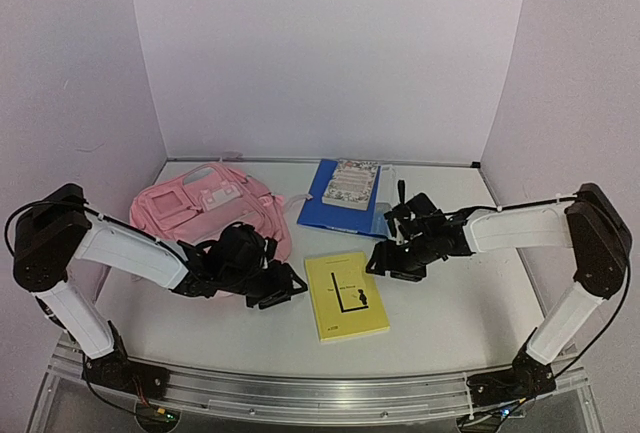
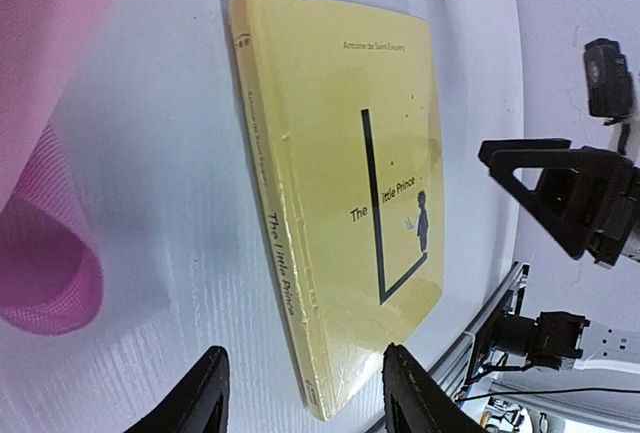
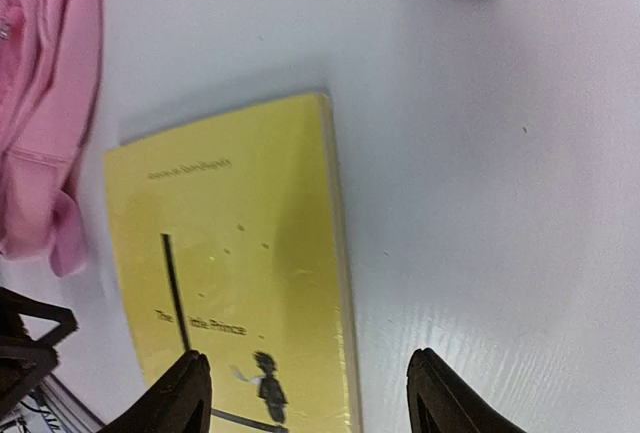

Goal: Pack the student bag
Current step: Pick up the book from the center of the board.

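The student bag [image 1: 215,208] is a pink fabric backpack lying flat at the left of the table; it also shows at the left edge of both wrist views [image 2: 45,203] [image 3: 45,103]. A yellow paperback, "The Little Prince" [image 1: 345,296], lies flat in front of the middle. My left gripper [image 1: 285,288] hovers at the book's left edge, open, its fingers either side of the spine corner [image 2: 305,393] without touching it. My right gripper [image 1: 385,258] hangs open over the book's far right edge [image 3: 310,393]. The yellow cover shows in both wrist views [image 2: 340,153] [image 3: 230,253].
A blue folder [image 1: 335,208] lies behind the yellow book, with a patterned book [image 1: 352,183] on top of it. White walls close the table in at the back and both sides. A metal rail [image 1: 300,393] runs along the near edge.
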You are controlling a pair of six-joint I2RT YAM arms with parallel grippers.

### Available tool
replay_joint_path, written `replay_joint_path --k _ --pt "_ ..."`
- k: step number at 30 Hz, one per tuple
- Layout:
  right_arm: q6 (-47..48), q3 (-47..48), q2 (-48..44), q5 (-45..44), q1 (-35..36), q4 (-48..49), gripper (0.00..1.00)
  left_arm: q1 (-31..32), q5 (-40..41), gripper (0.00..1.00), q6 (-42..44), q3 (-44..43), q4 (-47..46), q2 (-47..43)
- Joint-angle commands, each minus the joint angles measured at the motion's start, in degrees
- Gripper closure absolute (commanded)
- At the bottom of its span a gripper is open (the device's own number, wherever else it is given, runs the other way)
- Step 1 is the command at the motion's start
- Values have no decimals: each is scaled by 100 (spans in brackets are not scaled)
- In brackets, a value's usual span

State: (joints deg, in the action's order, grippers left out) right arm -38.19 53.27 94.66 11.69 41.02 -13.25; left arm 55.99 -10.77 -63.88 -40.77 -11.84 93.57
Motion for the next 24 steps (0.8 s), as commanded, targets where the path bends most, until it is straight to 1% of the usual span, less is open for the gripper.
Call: replay_joint_path --k 1,7,10,13,17,20,24 --pt "332 -105 276 157 19 66 35 27 -225 46 107 -278 -276 336" --pt "436 -95 710 483 -15 382 39 27 -360 41 -102 -408 -509 756" --pt "464 -102 859 639 -15 505 43 29 -462 39 -180 -429 -760 949" --pt "434 -152 948 858 -15 654 50 27 -612 39 -215 -538 -918 1172" --pt "340 -270 1038 1172 -14 859 64 28 -783 39 -275 -633 -1122 1456" --pt "256 -365 1123 1429 -14 1047 76 26 -828 39 -265 -634 -1232 1523" --pt "182 -422 1253 1623 -15 1174 87 26 -884 40 -133 -667 -1447 1517"
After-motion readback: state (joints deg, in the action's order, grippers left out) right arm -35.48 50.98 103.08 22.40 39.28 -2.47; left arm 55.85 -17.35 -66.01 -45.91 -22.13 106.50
